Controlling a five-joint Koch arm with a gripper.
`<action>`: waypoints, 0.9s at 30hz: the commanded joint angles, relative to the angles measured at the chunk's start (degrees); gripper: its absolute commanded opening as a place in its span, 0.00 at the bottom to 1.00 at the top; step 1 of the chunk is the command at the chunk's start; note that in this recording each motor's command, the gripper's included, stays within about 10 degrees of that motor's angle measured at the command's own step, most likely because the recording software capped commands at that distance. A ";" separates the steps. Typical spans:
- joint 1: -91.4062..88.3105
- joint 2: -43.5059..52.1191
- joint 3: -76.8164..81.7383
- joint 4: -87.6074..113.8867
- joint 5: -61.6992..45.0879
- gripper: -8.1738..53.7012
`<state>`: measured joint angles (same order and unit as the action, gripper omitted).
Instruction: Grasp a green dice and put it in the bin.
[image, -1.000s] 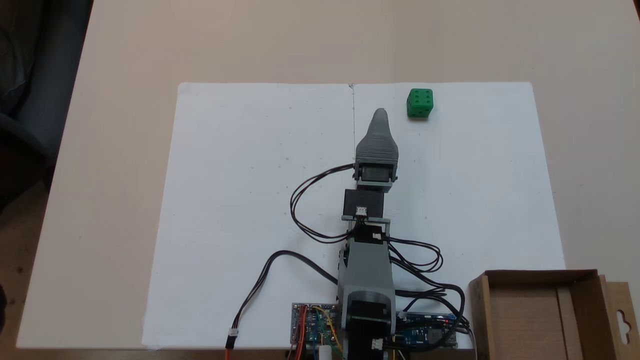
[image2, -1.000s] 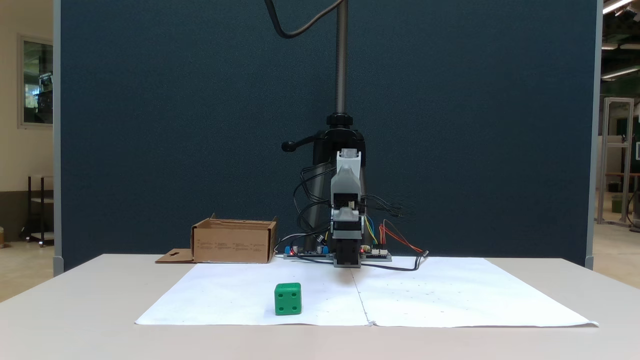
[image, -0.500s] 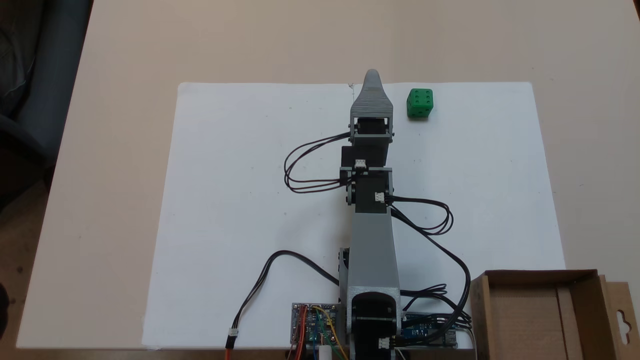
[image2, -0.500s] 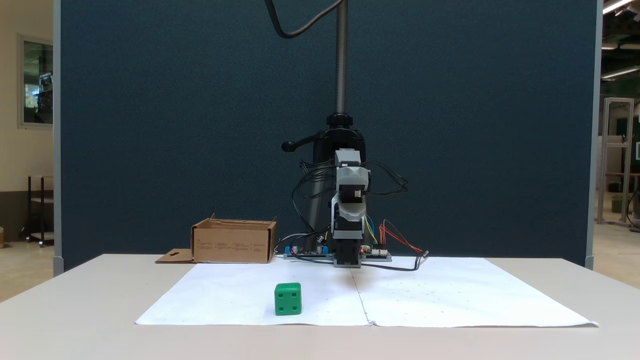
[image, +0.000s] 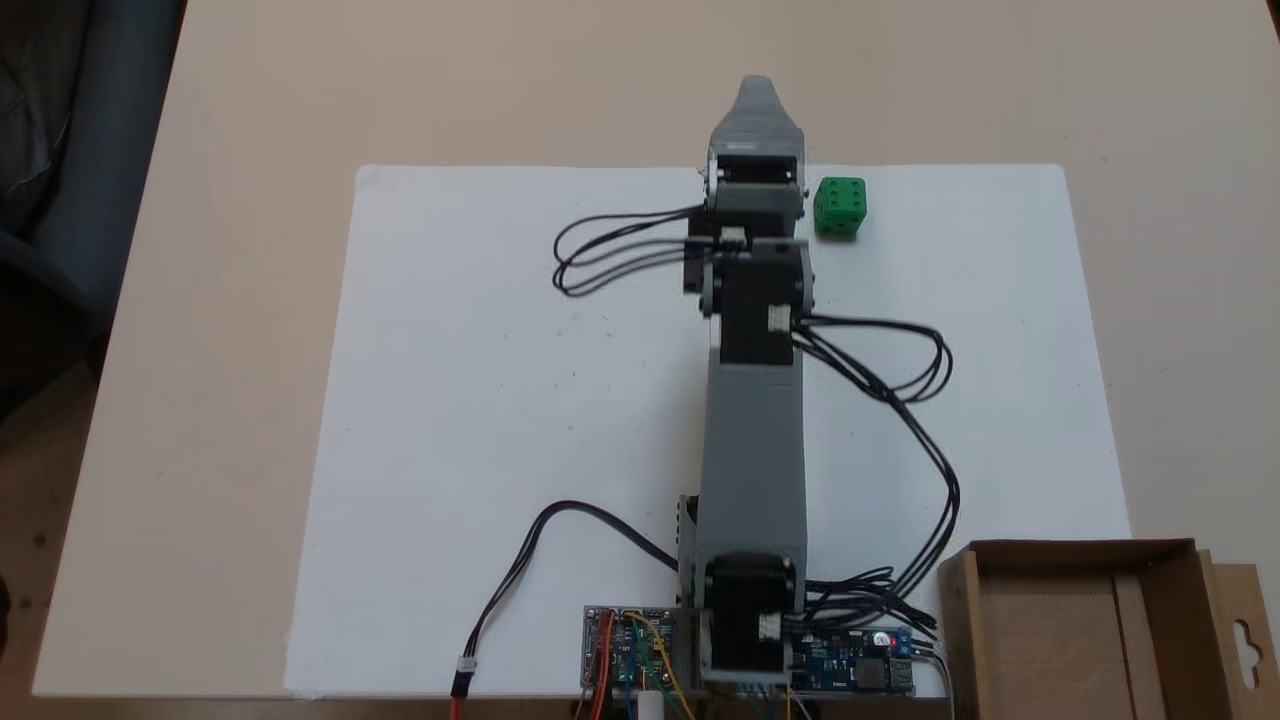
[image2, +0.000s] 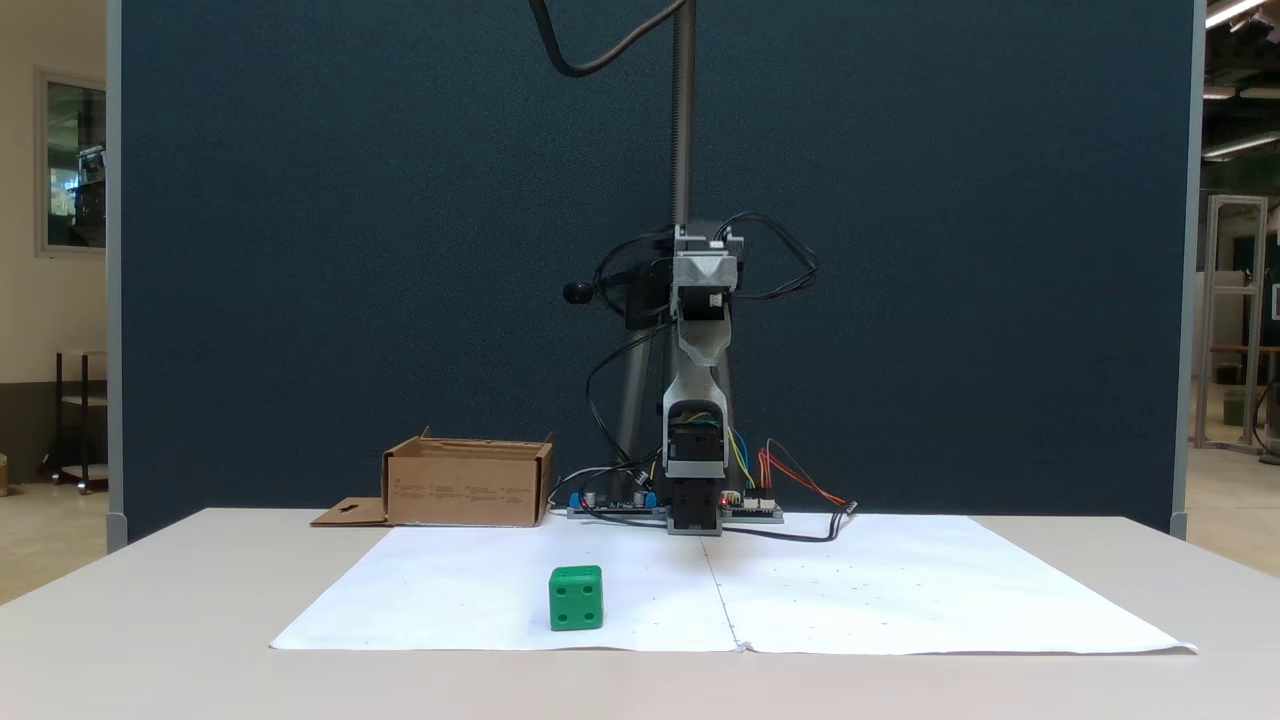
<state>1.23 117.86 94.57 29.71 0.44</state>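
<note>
My grey plastic claw (image: 757, 88) sits in the upper middle of the top-down fixed view, stretched out beyond the far edge of the white paper sheet (image: 480, 400). In the front fixed view it hangs high above the table, pointing nearly level towards the camera. Its jaws lie one behind the other from both cameras, so I cannot tell whether it is parted or closed; it carries nothing.

The small bright green plastic dice (image: 839, 207) rests on the paper just right of my wrist in the top-down view, and low and left of centre in the front view (image2: 576, 598), untouched. The brown corrugated cardboard bin (image: 1075, 630) waits in the lower right corner of the top-down view, well apart from the dice.

My worry is aim: I judge I am extended past the dice and off to its side. Coming down from here would land me on bare table, or a jaw would clip the cube's edge and skid it off the slick paper. My dangling black cables (image: 900, 400) could also snag as I swing.
</note>
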 joint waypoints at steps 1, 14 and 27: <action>1.23 -5.10 -9.14 9.30 -1.14 0.84; 3.16 -33.93 -48.43 47.71 -1.14 0.85; 2.90 -37.88 -51.33 62.65 -1.49 0.85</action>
<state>3.69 78.57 46.05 82.35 0.35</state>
